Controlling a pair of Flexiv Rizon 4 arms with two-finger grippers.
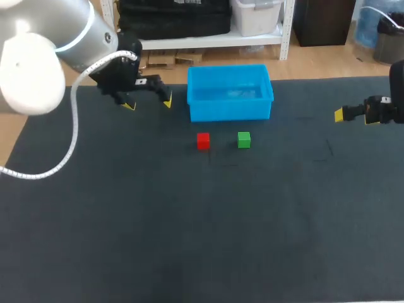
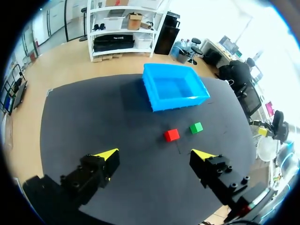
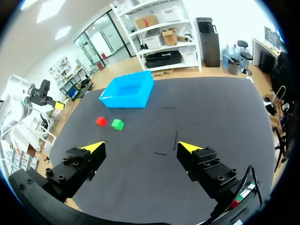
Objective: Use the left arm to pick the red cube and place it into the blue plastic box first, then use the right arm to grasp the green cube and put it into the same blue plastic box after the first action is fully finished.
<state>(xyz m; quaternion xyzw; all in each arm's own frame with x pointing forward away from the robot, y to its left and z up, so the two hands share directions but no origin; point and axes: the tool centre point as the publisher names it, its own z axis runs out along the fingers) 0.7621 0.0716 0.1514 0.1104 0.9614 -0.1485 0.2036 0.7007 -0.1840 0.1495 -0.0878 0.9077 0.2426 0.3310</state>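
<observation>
1. Nothing is done yet. Both cubes sit on the table (image 1: 189, 227) and the blue plastic box (image 1: 230, 111) looks empty.
2. Your left gripper (image 2: 154, 153) has its fingers wide apart and holds nothing. It hangs above the mat, well apart from the cubes.
3. The red cube (image 2: 171, 135) lies ahead of the left gripper, roughly in line with the gap between its fingers and not touching them. The box is further ahead, beyond the cube.
4. The green cube (image 2: 196, 127) is just beside the red one, on the side away from the left arm, with a gap between them. Both are near the box's front wall.
5. Your right gripper (image 3: 140, 147) is also spread apart and empty, out at its own side. The cubes and box are far ahead of it, off toward its left finger.
6. Left to do, by my reading: everything. First the left arm reaches, grasps red and drops it in the box. Only then does the right arm do green.
</observation>
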